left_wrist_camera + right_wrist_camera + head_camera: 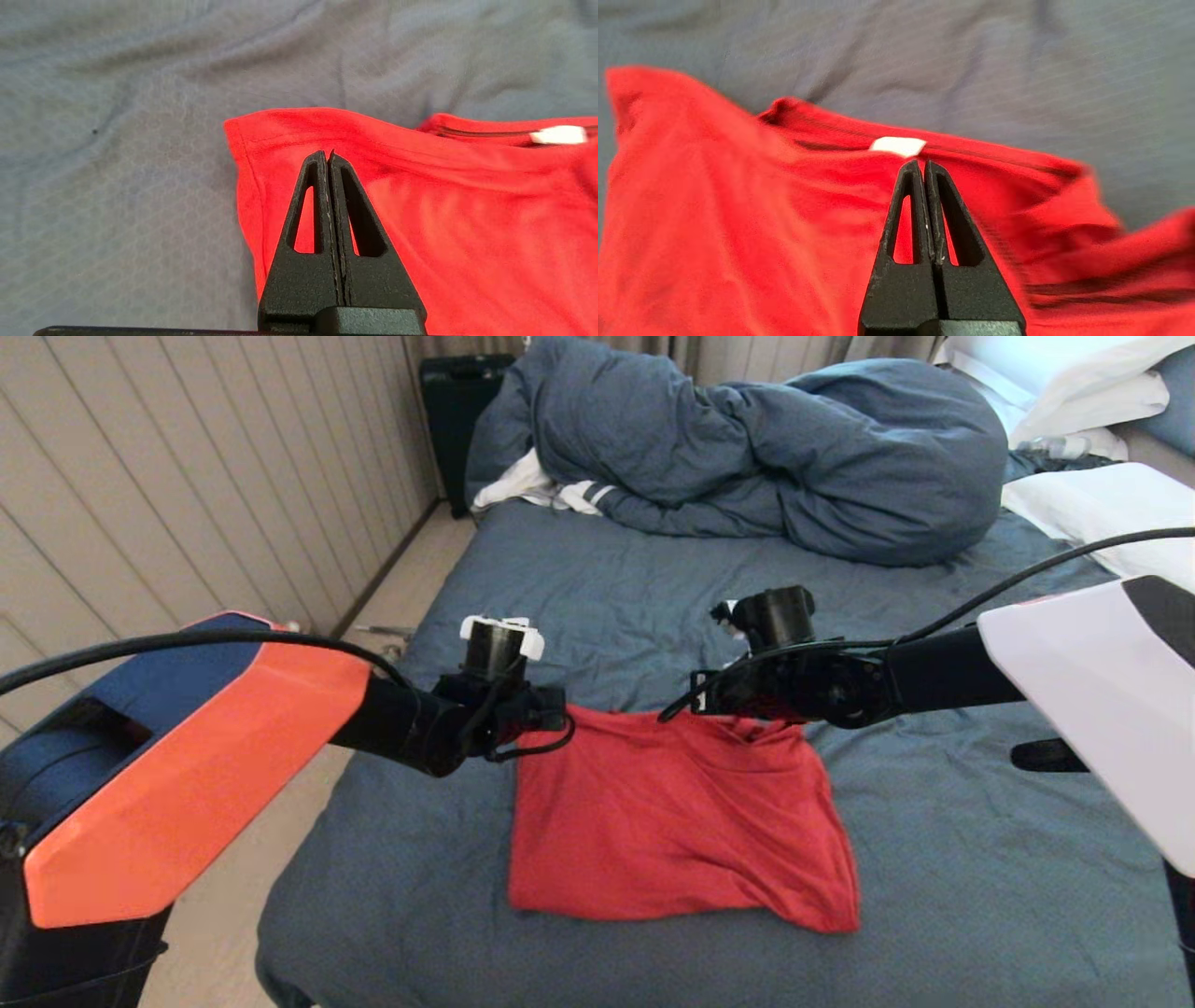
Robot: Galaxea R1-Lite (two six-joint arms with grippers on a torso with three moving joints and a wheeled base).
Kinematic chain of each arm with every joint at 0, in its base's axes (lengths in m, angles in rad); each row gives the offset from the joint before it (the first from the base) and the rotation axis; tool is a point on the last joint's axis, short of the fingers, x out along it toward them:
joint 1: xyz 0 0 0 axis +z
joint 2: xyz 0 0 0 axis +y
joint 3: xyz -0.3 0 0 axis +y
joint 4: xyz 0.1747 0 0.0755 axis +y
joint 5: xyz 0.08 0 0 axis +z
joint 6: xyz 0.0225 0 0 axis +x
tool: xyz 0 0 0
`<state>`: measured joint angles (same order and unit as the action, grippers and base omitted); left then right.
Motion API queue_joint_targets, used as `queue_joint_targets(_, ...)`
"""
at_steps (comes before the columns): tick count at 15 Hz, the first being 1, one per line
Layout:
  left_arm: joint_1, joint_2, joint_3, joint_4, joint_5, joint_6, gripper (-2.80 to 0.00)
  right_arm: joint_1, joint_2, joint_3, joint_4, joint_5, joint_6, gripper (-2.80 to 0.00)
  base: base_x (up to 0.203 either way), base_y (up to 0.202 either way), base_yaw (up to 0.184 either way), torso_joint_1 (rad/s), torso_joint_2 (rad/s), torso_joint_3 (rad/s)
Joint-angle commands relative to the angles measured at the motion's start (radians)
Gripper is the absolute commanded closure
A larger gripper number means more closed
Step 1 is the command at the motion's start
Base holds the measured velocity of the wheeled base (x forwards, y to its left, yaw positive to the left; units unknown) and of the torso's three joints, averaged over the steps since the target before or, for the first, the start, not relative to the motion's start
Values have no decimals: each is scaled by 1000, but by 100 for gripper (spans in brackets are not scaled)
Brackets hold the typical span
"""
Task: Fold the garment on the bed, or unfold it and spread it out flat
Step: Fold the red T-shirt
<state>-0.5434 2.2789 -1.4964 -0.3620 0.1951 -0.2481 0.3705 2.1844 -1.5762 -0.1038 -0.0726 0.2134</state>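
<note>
Both grippers, left gripper (329,154) and right gripper (923,163), hovering pressed together, empty, over garment (672,821) far edge; next needing opening, pinching corners.

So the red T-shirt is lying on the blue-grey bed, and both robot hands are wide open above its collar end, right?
Not quite. Both wrist views show the hands shut, fingers pressed together with no cloth between them: the left hand near the shoulder corner, the right hand near the collar label. The rest holds: the red T-shirt lies on the blue-grey bed.
</note>
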Motion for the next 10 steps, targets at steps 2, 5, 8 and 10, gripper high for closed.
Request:
queue_joint_targets(2, -1, -57, 56, -12, 1, 1, 0, -48, -36, 22, 0, 0, 0, 0, 0, 0, 0, 0, 0, 0)
queue_joint_targets(5, -2, -65, 87, -21, 1, 1, 0, -116, -44, 52, 5, 0, -8, 0, 0, 0, 0, 0, 0, 0)
queue_joint_targets(8, -7, -68, 93, -23, 1, 1, 0, -156, -52, 98, 3, 0, -10, 0, 0, 0, 0, 0, 0, 0)
queue_joint_targets(10, -10, -65, 93, -23, 1, 3, 0, -171, -62, 127, 0, 2, -13, 0, 0, 0, 0, 0, 0, 0)
